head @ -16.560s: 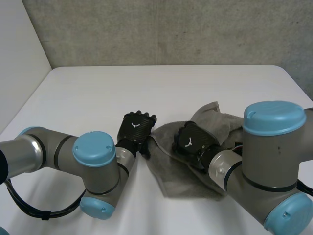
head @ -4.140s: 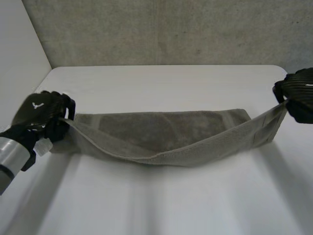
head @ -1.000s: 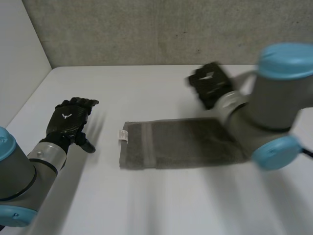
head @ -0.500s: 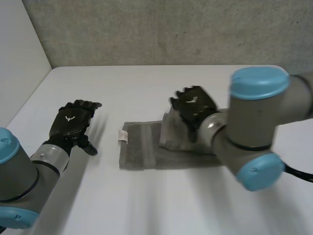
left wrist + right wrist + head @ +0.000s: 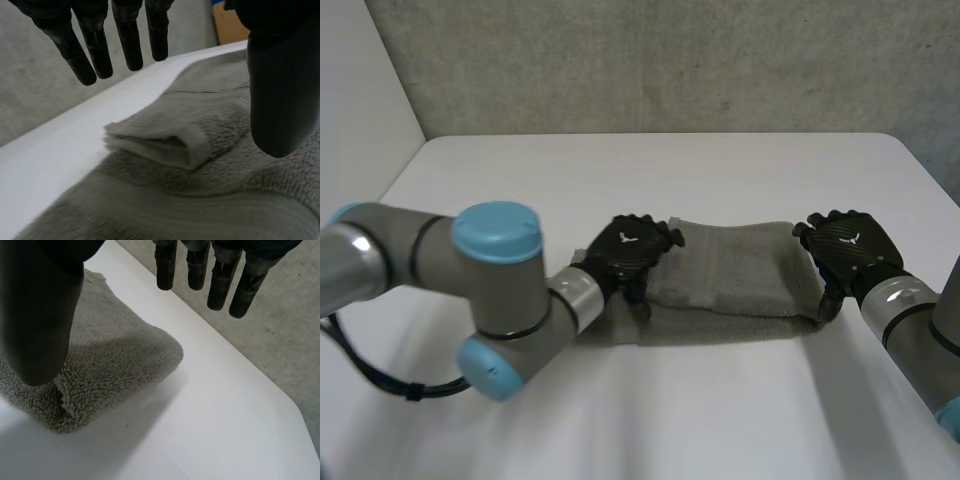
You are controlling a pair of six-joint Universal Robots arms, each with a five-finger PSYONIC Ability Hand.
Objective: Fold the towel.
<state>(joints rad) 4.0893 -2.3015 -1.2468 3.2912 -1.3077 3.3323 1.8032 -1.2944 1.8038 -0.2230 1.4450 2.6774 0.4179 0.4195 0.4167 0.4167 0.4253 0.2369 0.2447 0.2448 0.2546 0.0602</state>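
Two hands at one grey towel (image 5: 735, 275), which lies folded in a strip in the middle of the white table (image 5: 650, 170). The left hand (image 5: 632, 248) is over the towel's left end, fingers (image 5: 130, 45) straight and spread, thumb apart, nothing pinched. A folded layer's edge lies below its palm. The right hand (image 5: 848, 250) is at the rounded right end, fingers (image 5: 220, 285) straight, thumb over the cloth, holding nothing.
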